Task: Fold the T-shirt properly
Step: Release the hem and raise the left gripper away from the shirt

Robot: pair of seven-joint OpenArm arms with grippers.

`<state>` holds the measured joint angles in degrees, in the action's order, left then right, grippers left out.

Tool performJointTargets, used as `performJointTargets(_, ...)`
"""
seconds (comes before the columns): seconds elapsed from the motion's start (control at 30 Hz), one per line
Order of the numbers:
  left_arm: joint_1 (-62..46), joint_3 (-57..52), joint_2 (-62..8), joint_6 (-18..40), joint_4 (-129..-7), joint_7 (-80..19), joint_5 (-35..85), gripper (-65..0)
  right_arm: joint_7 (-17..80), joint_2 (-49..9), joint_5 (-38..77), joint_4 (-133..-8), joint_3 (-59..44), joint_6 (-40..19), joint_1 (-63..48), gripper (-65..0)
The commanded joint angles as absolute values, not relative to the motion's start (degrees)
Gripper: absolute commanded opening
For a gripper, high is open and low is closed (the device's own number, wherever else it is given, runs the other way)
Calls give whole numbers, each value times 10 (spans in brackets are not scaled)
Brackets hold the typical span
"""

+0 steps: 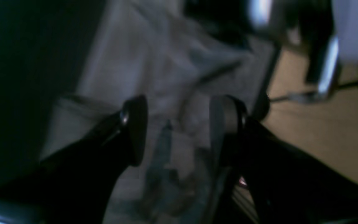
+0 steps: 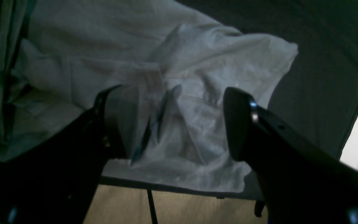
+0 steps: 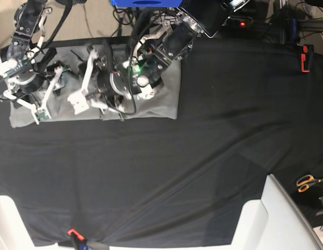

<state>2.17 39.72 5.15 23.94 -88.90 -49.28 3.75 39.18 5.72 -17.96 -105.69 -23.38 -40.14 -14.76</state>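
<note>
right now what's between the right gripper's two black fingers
Nothing is pinched there. In the right wrist view the open right gripper hovers above the crumpled grey cotton T-shirt, and only that cloth shows through the gap.

- A robotics lab or workshop, apparently: a black tablecloth (image 3: 203, 156) is clamped over a worktable.
- Cables and electronics (image 3: 239, 15) crowd the far edge.
- Orange-handled scissors (image 3: 306, 182) lie at one side.

Black-clothed table (image 3: 203, 156) with grey T-shirt (image 3: 166, 99), scissors (image 3: 307, 182)
</note>
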Motion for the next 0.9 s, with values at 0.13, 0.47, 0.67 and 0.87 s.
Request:
performJointTargets(0.13, -2, 309, 14, 239, -996, -533, 44, -532, 385, 54, -175, -1069, -232, -400, -140, -252)
performJointTargets(0.47, -192, -34, -115, 239, -1057, -480, 49, -650, 385, 55, -135, -1070, -153, -400, -145, -252)
performJointTargets(0.67, -284, -183, -131, 239, -1047, -421, 49, -650, 384, 55, -135, -1067, -42, -400, -131, -249)
performJointTargets(0.87, -316, -230, -101, 239, -1027, -378, 50, -650, 386, 58, -135, -1000, -16, -400, -81, -252)
